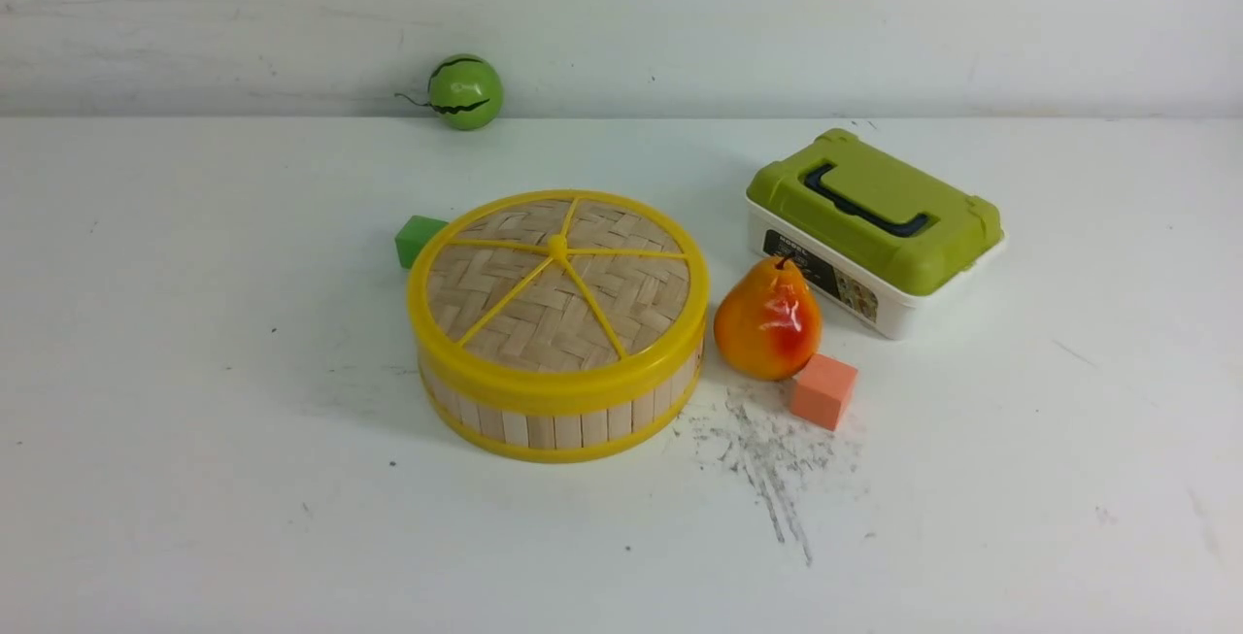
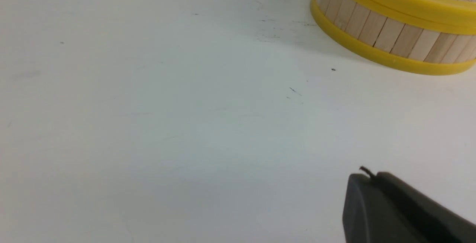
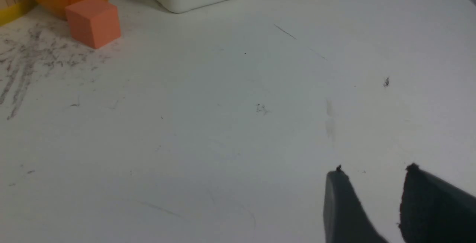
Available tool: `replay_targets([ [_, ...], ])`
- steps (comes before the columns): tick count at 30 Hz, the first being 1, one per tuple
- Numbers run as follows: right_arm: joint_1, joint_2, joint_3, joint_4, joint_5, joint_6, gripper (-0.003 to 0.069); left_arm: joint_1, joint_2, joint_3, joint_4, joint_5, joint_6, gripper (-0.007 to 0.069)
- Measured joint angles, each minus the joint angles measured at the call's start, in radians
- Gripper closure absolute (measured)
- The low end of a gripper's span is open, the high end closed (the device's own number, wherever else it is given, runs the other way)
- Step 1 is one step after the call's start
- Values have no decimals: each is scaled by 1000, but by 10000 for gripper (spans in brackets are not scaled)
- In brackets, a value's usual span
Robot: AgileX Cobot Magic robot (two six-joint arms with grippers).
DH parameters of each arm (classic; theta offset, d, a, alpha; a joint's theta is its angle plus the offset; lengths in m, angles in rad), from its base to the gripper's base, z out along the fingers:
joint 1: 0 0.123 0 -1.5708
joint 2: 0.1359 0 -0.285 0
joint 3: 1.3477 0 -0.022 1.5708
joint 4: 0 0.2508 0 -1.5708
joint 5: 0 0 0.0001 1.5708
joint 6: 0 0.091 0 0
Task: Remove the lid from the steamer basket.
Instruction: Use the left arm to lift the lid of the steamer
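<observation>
Lid [image 1: 558, 284] sits flat on the steamer basket [image 1: 563, 416], mid-table, its thick yellow rim seated all round over the basket's top. Lid face is woven pale bamboo w/ five thin yellow spokes meeting at a small centre knob. Basket walls are pale upright slats btwn yellow rims.

L gripper [image 2: 368, 178] has its jaws pressed together w/ nothing in them, over bare table [image 1: 194, 440], well apart from the basket on its R side. R gripper [image 3: 373, 176] shows a clear gap btwn its two dark fingers [image 3: 342, 205], holding nothing, over bare table well apart from the orange cube [image 1: 823, 391].

Green cube [image 1: 418, 239] sits at the basket's back-L edge; touching or not, can't tell. Pear [image 1: 767, 318] stands just R of the basket, orange cube right at its front-R. White box w/ green top [image 1: 874, 226] is just behind the pear. Green ball [image 1: 465, 91] lies far back by the wall. Dark scuffs [image 1: 767, 464] mark the table in front of the pear. Wide open room L of the basket and in front of it
</observation>
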Motion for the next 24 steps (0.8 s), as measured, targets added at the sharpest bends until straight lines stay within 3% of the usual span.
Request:
replay_targets([
  [24,0,0,0,0,0,0,419,0,0,0,-2,-15,0,594],
])
